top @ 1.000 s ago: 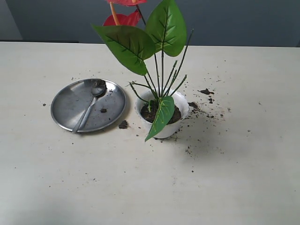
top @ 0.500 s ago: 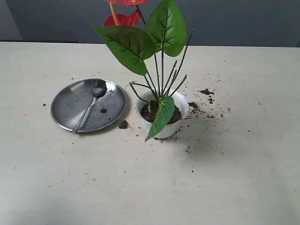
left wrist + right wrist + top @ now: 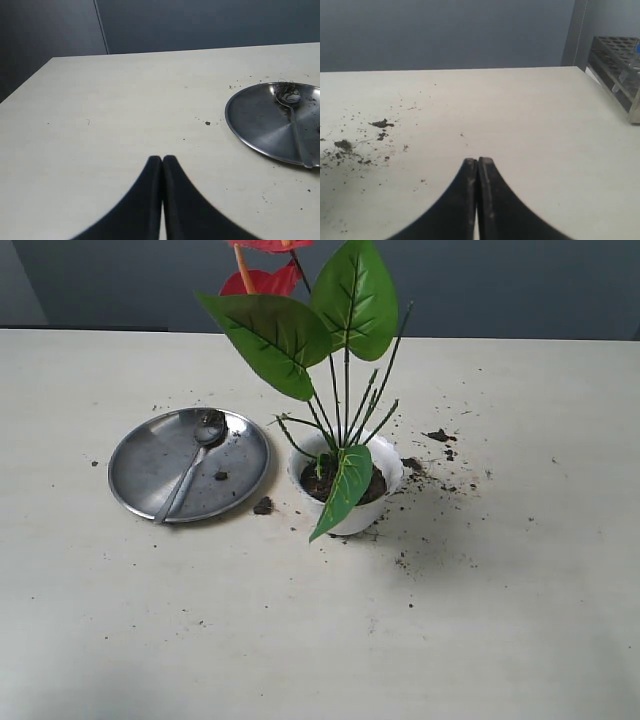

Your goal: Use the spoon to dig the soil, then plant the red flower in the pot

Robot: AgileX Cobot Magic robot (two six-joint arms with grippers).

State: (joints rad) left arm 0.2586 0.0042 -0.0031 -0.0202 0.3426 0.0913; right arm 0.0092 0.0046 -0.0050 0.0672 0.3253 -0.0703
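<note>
Found the red flower [image 3: 275,335] upright in the pot [image 3: 368,515], stems sunk in the soil [image 3: 372,487], topmost bloom cut off by the frame's upper edge and one drooping leaf hiding part of the pot's front. Saw the spoon [image 3: 190,475] lying across the steel plate [image 3: 145,465] just beside the pot, bowl clotted with earth, loose crumbs [image 3: 437,435] strewn over the desk [image 3: 300,640]. Caught the left claw [image 3: 162,159] and right claw [image 3: 477,161] only in the wrist views, each pressed fully together and holding nothing, with a rack [image 3: 620,65] cropped at the picture edge beyond the right one.
</note>
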